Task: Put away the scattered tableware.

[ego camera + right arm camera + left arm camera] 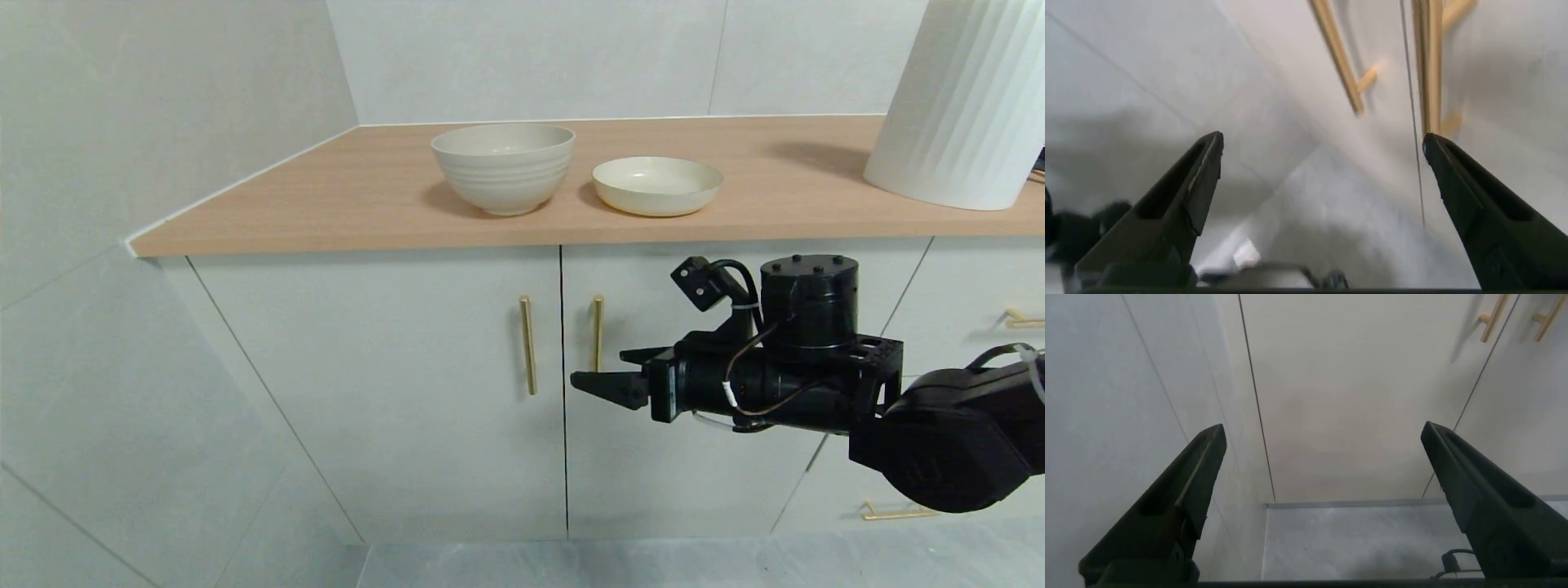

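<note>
Deep cream bowl [503,167] upright on the wooden counter [326,204], toward its near edge. Shallow cream dish [657,185] just right of it, not touching. Tall white ribbed vessel [963,98] far right on the same counter. Right gripper [600,369] hangs below the counter edge before the cabinet doors, fingers spread and empty, tips near the right brass handle [598,333]. Left gripper [1323,429] low, jaws wide apart, empty, facing a cabinet door [1364,400] and the grey floor [1355,539].
</note>
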Robot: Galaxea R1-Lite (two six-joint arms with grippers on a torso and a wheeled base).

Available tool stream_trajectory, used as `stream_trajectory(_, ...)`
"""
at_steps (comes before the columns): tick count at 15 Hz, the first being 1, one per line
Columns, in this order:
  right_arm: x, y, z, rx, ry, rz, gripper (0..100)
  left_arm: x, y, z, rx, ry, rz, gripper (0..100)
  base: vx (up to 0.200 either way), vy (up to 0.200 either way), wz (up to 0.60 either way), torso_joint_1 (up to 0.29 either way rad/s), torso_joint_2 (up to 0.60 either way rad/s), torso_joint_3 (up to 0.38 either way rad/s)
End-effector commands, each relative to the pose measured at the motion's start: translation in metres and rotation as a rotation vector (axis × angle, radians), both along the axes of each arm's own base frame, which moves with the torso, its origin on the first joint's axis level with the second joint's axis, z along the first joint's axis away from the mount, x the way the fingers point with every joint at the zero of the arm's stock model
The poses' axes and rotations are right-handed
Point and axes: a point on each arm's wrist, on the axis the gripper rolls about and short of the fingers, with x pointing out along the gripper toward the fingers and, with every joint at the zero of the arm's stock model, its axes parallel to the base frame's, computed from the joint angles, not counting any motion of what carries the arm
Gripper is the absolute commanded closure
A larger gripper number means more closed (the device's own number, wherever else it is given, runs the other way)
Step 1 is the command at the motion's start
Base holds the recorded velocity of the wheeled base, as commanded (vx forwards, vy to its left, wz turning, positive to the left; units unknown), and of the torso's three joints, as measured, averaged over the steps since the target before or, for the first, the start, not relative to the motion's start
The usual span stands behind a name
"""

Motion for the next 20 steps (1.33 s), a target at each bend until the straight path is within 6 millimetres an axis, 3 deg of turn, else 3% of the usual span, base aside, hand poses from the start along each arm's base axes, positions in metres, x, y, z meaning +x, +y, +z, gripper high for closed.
stream_trajectory(1,0.009,0.005,-0.014,0.014,0.027,-0.009,0,0.0,0.0,0.0,0.0,-0.002,0.0,0,0.0,0.0,0.0,0.0,0.0,0.0)
stream_trajectory(11,0.035,0.018,-0.028,0.132,-0.038,-0.088,0,0.0,0.0,0.0,0.0,0.0,0.0,0,0.0,0.0,0.0,0.0,0.0,0.0)
stream_trajectory(20,0.033,0.027,-0.026,0.202,-0.024,-0.071,0,0.0,0.0,0.0,0.0,0.0,0.0,0,0.0,0.0,0.0,0.0,0.0,0.0)
